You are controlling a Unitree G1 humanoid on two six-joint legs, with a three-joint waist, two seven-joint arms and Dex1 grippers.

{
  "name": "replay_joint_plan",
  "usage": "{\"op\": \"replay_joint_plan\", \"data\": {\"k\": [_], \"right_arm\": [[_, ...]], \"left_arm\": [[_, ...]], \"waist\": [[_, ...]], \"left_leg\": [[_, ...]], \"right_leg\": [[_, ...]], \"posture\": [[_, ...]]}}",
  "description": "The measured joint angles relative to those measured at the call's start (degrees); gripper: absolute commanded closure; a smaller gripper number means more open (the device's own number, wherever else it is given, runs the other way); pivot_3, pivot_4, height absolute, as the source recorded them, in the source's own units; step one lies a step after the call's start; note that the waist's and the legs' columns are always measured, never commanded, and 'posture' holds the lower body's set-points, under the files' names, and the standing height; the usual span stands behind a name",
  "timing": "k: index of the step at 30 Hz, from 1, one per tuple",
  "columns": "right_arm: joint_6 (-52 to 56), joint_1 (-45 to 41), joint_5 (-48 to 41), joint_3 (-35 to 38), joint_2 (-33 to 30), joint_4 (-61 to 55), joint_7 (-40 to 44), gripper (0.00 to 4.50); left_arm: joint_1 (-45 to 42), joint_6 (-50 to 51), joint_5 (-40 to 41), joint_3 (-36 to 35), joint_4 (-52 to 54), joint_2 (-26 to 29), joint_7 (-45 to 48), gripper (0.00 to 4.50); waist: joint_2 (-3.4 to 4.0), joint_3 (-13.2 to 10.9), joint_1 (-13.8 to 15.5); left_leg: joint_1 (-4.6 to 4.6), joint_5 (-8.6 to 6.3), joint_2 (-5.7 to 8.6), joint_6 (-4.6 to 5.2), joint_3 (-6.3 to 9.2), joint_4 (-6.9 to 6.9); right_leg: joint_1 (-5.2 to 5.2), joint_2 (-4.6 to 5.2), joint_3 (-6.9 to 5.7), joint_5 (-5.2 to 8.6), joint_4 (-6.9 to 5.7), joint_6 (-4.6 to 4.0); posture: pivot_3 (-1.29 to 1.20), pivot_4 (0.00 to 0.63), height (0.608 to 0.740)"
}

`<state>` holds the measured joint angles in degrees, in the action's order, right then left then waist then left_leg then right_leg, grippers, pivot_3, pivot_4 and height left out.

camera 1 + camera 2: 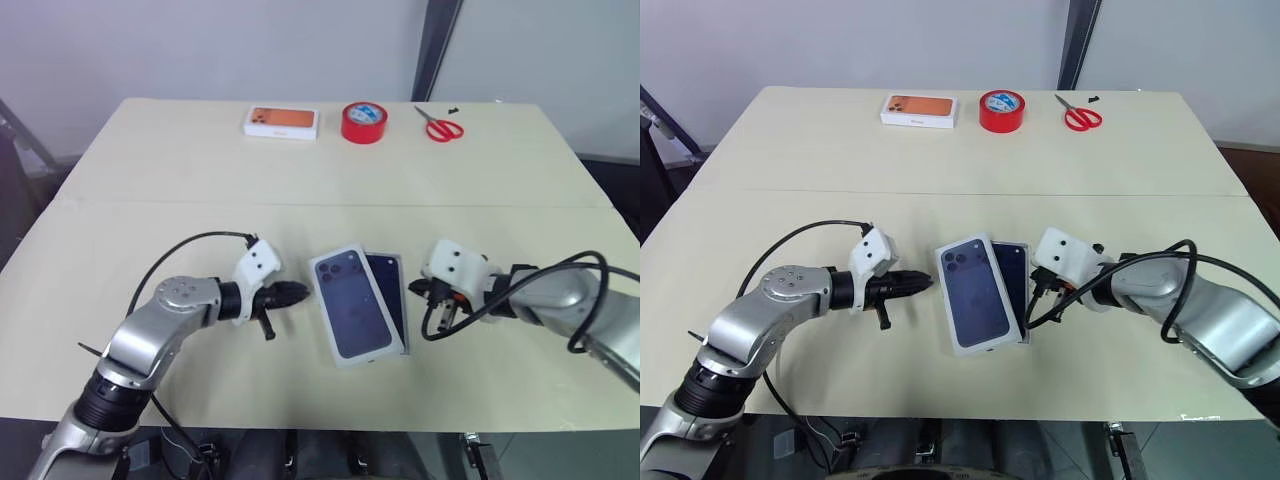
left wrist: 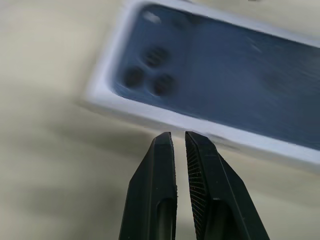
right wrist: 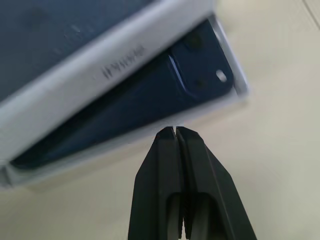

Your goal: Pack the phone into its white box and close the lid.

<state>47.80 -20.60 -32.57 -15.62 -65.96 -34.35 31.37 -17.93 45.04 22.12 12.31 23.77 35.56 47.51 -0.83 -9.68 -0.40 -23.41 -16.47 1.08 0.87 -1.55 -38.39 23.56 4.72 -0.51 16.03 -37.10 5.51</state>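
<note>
The lid [image 1: 349, 304], white-rimmed with a dark blue phone printed on top, lies askew over the left part of the white box [image 3: 238, 75]. The phone [image 1: 388, 284], dark navy, lies inside the box; its right strip and camera corner [image 3: 200, 75] show past the lid's edge. My left gripper [image 1: 296, 292] is shut and empty, pointing at the lid's left side from just beside it. My right gripper [image 1: 416, 290] is shut and empty too, its tips close to the box's right wall.
At the table's far edge sit an orange-topped white box [image 1: 281, 121], a red tape roll [image 1: 364, 122] and red scissors [image 1: 440, 127]. A seam crosses the table between them and the lid. The table's front edge runs just below the arms.
</note>
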Motion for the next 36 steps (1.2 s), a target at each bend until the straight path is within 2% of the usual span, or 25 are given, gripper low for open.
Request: {"op": "replay_joint_plan", "data": {"k": [6, 10, 23, 36], "right_arm": [[1.54, -0.74, 4.53, -0.91, 3.57, -0.30, 2.57, 4.42], [2.38, -0.97, 7.07, -1.52, 5.46, -0.28, 3.58, 4.42], [4.98, -0.74, 11.04, -0.96, 7.37, -1.30, 6.89, 4.42], [6.79, 1.99, 13.06, 1.64, 6.74, -1.31, 7.49, 4.42]], "left_arm": [[-0.98, 0.55, -2.70, 6.22, -1.30, -0.94, -0.39, 4.03], [-2.52, 0.53, -4.00, 7.84, -2.90, -2.30, -0.69, 4.03], [-5.47, -0.40, -4.11, 7.59, -6.39, -10.03, -3.14, 4.03], [-7.67, -1.61, -4.54, 7.78, -8.32, -11.33, -2.51, 4.03]], "waist": [[0.00, 0.00, -0.06], [0.00, 0.00, -0.08], [0.00, 0.00, -0.03], [0.00, 0.00, -0.06]], "left_leg": [[0.00, 0.00, 0.01, 0.00, 0.00, 0.00], [0.00, 0.00, 0.01, 0.00, 0.00, 0.00], [-0.01, 0.00, 0.04, 0.00, 0.00, -0.08], [-0.06, -0.07, 0.02, 0.11, 0.02, -0.44]], "right_leg": [[0.00, 0.01, 0.00, 0.00, 0.00, 0.00], [0.00, 0.01, 0.00, 0.00, -0.01, 0.00], [-0.01, -0.01, -0.01, 0.00, -0.04, 0.01], [-0.10, -0.03, -0.01, 0.00, -0.10, 0.01]], "posture": [[0.00, 0.150, 0.725], [0.00, 0.150, 0.725], [0.00, 0.150, 0.725], [0.00, 0.150, 0.725]]}}
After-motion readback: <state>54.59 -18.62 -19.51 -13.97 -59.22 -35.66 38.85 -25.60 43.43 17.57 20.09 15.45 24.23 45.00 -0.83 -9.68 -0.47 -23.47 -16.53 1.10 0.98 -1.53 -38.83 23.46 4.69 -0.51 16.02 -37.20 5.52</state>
